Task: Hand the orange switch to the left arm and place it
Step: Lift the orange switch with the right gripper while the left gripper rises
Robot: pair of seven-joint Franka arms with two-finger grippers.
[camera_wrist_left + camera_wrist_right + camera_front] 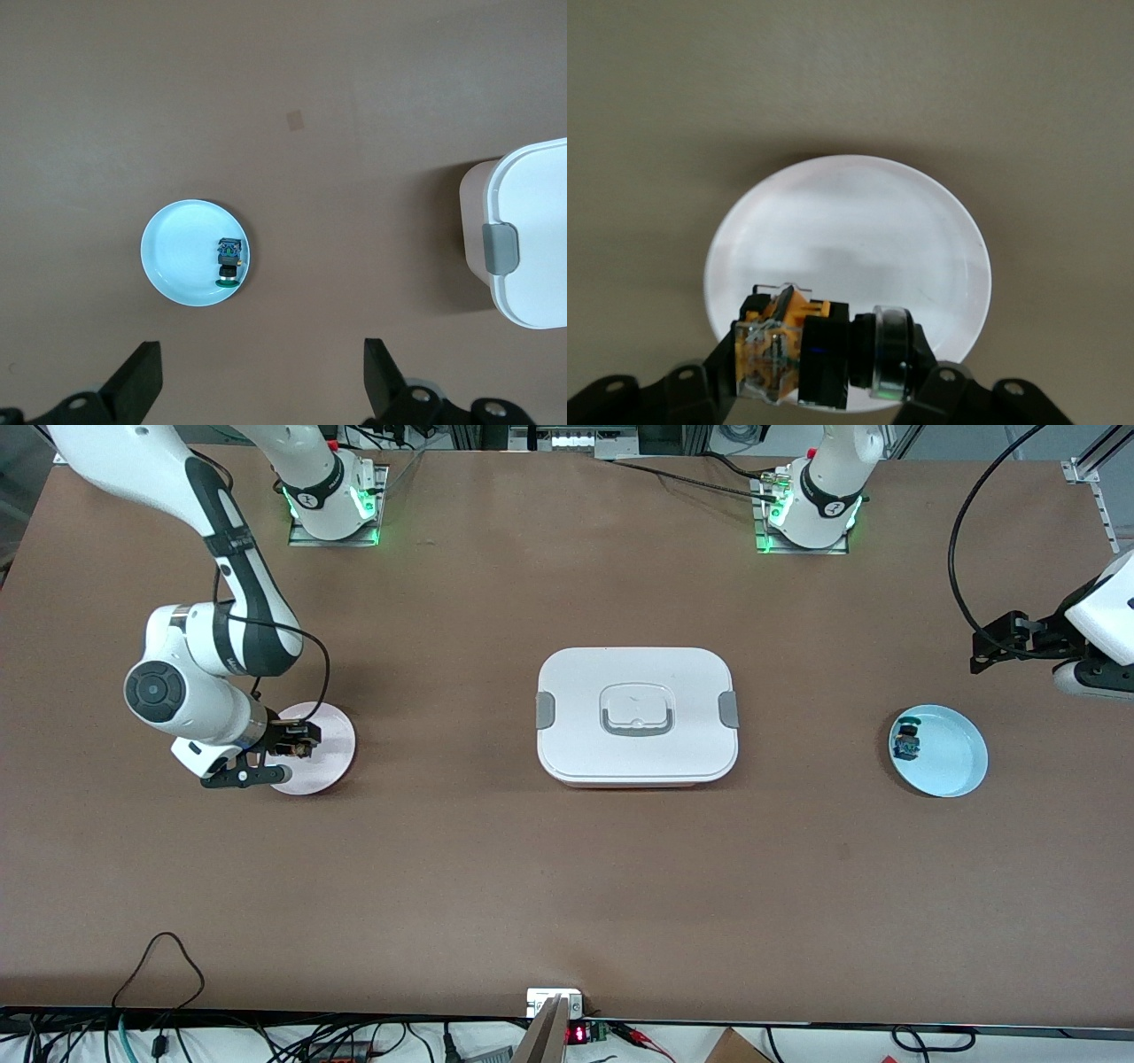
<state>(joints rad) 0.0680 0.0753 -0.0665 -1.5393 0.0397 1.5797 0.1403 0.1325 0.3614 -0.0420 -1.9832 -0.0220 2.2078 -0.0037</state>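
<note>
The orange switch (pixel 819 350) is clamped end to end between the fingers of my right gripper (pixel 824 372); its orange body and black round end show clearly. In the front view my right gripper (pixel 297 744) holds the orange switch (pixel 299 748) just over a pale pink plate (pixel 332 753) toward the right arm's end of the table. The white box (pixel 636 716) with grey clips sits at mid-table; its end shows in the left wrist view (pixel 532 235). My left gripper (pixel 261 381) is open and empty, up over bare table near the light blue plate (pixel 182 257).
The light blue plate (pixel 952 753) toward the left arm's end holds a blue-bodied switch (pixel 907 741), which also shows in the left wrist view (pixel 230 257). The pink plate (pixel 859 239) is in the middle of the right wrist view. Cables hang along the table edge nearest the front camera.
</note>
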